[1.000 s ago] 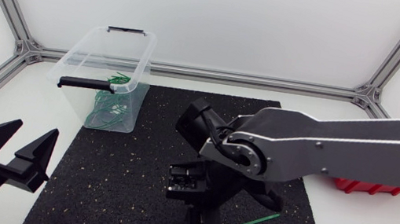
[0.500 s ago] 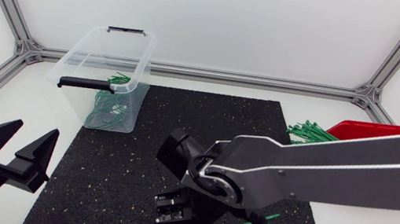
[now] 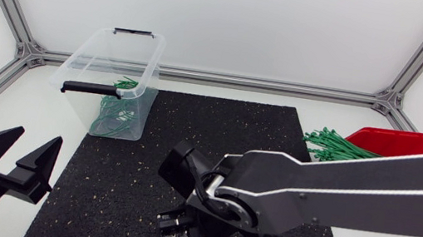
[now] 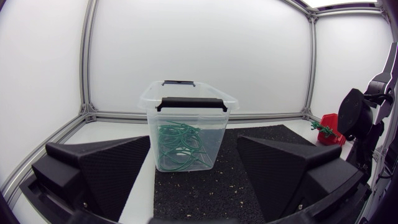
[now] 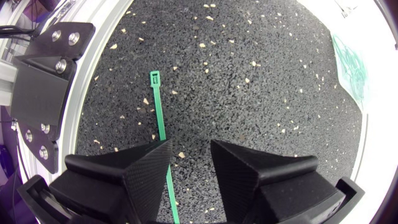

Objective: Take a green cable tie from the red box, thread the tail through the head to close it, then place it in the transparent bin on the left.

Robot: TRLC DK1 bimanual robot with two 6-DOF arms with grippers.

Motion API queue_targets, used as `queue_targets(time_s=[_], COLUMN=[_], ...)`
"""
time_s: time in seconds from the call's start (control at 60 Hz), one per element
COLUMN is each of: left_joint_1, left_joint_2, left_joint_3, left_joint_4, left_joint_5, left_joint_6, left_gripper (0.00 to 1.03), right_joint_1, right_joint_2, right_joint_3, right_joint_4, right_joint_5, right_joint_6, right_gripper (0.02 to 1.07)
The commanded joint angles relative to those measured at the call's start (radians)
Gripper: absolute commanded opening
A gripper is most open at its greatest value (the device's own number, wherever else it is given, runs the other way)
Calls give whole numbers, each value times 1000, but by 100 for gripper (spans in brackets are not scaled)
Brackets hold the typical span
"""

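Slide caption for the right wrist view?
Open right gripper above a green cable tie lying on the black mat.

My matte black wedge-fingered gripper (image 5: 189, 150) hangs with fingers apart over the black speckled rubber mat (image 5: 261, 81); a straight green plastic cable tie (image 5: 160, 121) lies on that mat, tail running between the fingers

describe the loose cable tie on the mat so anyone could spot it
On the black mat mid-table, look under the right gripper. The cable tie is a straight green strip lying flat, running out from between the fingers; the other ties are heaped at the red box or looped in the bin.
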Motion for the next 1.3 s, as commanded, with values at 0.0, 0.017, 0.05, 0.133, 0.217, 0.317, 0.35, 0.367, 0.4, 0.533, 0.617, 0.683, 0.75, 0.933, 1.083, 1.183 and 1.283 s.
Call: queue_targets(time_s=[0.0,0.017,0.05,0.133,0.217,0.317,0.35,0.367,0.4,0.533,0.617,0.683,0.75,0.933,1.083,1.183,1.283], left_joint_1=[-7,-7,-7,-8,-8,-10,-11,-11,-11,-11,-13,-13,-13,-14,-16,-16,-18], left_joint_2=[-9,-7,-7,-7,-7,-7,-7,-7,-7,-7,-7,-9,-9,-7,-7,-9,-9], left_joint_3=[-33,-33,-33,-33,-33,-33,-33,-33,-33,-32,-32,-32,-32,-32,-32,-30,-32], left_joint_4=[-47,-47,-47,-47,-47,-49,-50,-50,-50,-55,-60,-61,-61,-61,-61,-63,-63], left_joint_5=[16,16,16,16,16,16,16,16,16,16,16,16,16,16,16,16,16], left_joint_6=[19,19,19,19,19,19,19,19,19,19,19,22,24,26,26,26,26], left_gripper=[98,98,98,98,98,98,98,98,98,98,98,98,98,98,98,98,98], right_joint_1=[10,11,16,24,44,57,60,60,63,79,80,80,80,79,79,77,76], right_joint_2=[-47,-52,-59,-75,-78,-78,-73,-72,-64,-39,-24,-12,-6,14,25,31,33], right_joint_3=[-10,-10,-12,-21,-42,-59,-62,-64,-65,-78,-78,-78,-79,-82,-84,-82,-81], right_joint_4=[-18,-21,-26,-40,-37,-21,-15,-12,-9,26,40,45,51,65,68,66,66], right_joint_5=[4,4,4,1,-13,-24,-25,-27,-33,-36,-36,-36,-40,-42,-43,-45,-45], right_joint_6=[14,19,22,30,48,62,66,66,72,83,83,83,83,83,79,77,77], right_gripper=[51,51,51,51,51,51,51,51,51,46,46,46,46,38,28,17,14])
